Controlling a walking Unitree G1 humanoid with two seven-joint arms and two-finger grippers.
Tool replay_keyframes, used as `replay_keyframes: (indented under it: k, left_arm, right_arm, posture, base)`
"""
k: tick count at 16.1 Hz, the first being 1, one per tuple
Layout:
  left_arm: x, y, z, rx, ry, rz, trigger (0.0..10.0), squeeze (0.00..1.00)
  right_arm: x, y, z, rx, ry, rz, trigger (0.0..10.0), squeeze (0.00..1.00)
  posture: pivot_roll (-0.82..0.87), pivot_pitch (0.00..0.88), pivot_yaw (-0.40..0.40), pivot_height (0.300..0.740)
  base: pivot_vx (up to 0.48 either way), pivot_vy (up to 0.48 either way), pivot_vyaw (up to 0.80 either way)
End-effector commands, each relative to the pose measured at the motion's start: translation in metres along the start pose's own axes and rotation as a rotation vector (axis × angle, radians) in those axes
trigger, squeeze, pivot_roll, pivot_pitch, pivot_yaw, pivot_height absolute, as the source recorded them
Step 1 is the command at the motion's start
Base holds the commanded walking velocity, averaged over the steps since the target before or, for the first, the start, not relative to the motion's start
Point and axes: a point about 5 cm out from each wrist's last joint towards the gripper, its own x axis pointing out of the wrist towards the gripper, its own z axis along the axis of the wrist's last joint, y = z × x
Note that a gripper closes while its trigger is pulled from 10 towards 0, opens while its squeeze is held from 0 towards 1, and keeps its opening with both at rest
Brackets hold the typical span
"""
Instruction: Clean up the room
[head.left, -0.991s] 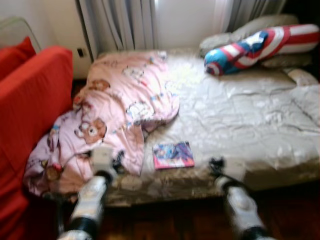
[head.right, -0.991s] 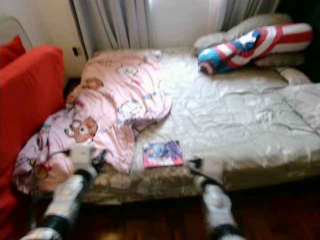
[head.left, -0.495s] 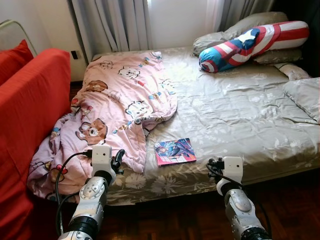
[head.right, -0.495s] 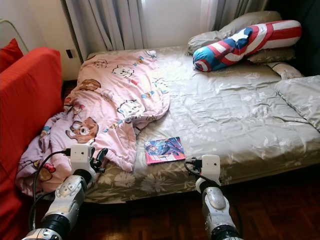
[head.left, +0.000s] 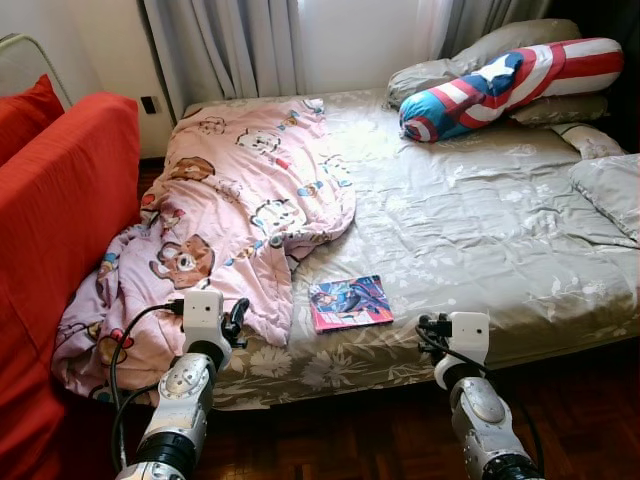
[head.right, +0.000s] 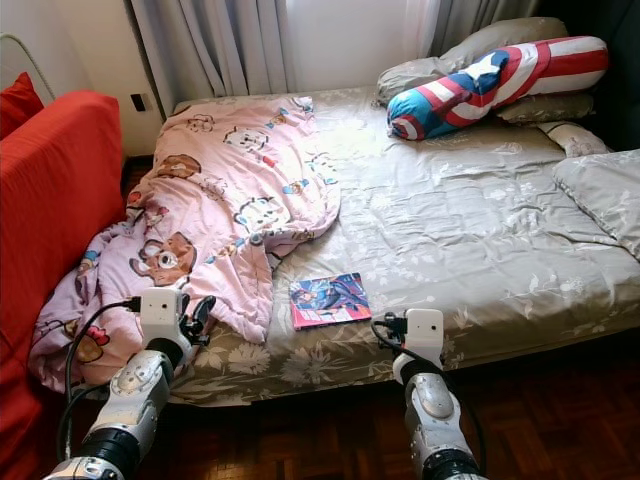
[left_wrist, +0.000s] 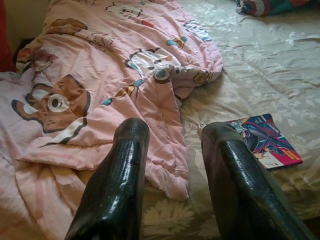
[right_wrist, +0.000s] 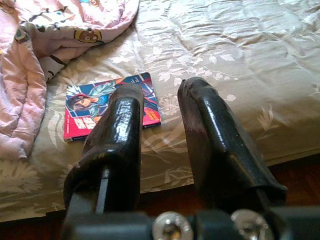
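A bed (head.left: 480, 230) with a beige flowered cover is taking up the centre and right of the head views. A pink cartoon blanket (head.left: 230, 200) is lying crumpled over its left part, spilling off the near-left corner toward the dark wood floor (head.left: 340, 440). A colourful comic book (head.left: 350, 303) is lying flat on the cover just below centre, near the bed's front edge and just beside the blanket's hem without touching it. At the upper right a striped red, white and blue star cushion (head.left: 510, 85) is leaning across grey pillows (head.left: 470, 60). A red sofa (head.left: 60, 230) is standing along the left edge, and grey curtains (head.left: 230, 45) are hanging across the top.

The left gripper (left_wrist: 172, 145) is hovering at the lower left of the head views, over the blanket's drooping edge, its fingers spread with nothing between them. The right gripper (right_wrist: 160, 100) is hovering at the lower centre-right, in front of the bed's front edge, its fingers likewise parted and empty (the comic book is showing beyond the gap in its wrist view). Both silver arms are reaching up from the bottom of the frame.
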Motion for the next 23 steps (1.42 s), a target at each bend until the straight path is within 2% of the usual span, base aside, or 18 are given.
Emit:
replay_keyframes:
  k: [1,7,12,15,18,20,21,23]
  left_arm:
    - [0.001,0.001,0.003,-0.014,-0.014,0.005,10.0,0.00]
    - [0.001,0.004,0.001,-0.016,-0.004,0.014,10.0,0.00]
    - [-0.013,0.027,-0.025,-0.020,0.127,0.080,10.0,0.00]
    - [-0.031,0.040,-0.051,-0.015,0.255,0.107,10.0,0.00]
    - [-0.063,0.049,-0.088,-0.016,0.438,0.132,10.0,0.00]
    - [-0.081,0.049,-0.106,-0.028,0.536,0.137,10.0,0.00]
    - [-0.097,0.047,-0.121,-0.033,0.615,0.139,10.0,0.00]
    - [-0.108,0.046,-0.130,-0.038,0.658,0.142,10.0,0.00]
  right_arm:
    - [0.002,0.002,0.005,0.013,-0.026,0.001,10.0,0.00]
    - [0.001,-0.006,0.001,0.009,0.004,-0.034,10.0,0.00]
    - [-0.014,-0.019,-0.025,0.022,0.118,-0.089,10.0,0.00]
    - [-0.029,-0.029,-0.048,0.019,0.226,-0.123,10.0,0.00]
    - [-0.053,-0.040,-0.077,0.057,0.348,-0.184,10.0,0.00]
    - [-0.066,-0.046,-0.090,0.062,0.410,-0.214,10.0,0.00]
    - [-0.077,-0.047,-0.101,0.056,0.468,-0.222,10.0,0.00]
    - [-0.086,-0.046,-0.111,0.059,0.520,-0.231,10.0,0.00]
  posture:
    - [-0.02,0.008,0.021,0.740]
    - [-0.02,0.000,0.018,0.740]
    - [-0.02,0.000,0.023,0.740]
    - [-0.02,0.000,0.028,0.740]
    - [-0.03,0.000,0.030,0.740]
    - [-0.02,0.000,0.030,0.740]
    - [-0.02,0.000,0.030,0.740]
    - [-0.02,0.000,0.027,0.740]
  base:
    - [0.000,0.000,0.00]
    - [0.000,0.000,0.00]
    - [0.000,0.000,0.00]
    - [0.000,0.000,0.00]
    - [0.000,0.000,0.00]
    - [0.000,0.000,0.00]
    - [0.000,0.000,0.00]
    - [0.000,0.000,0.00]
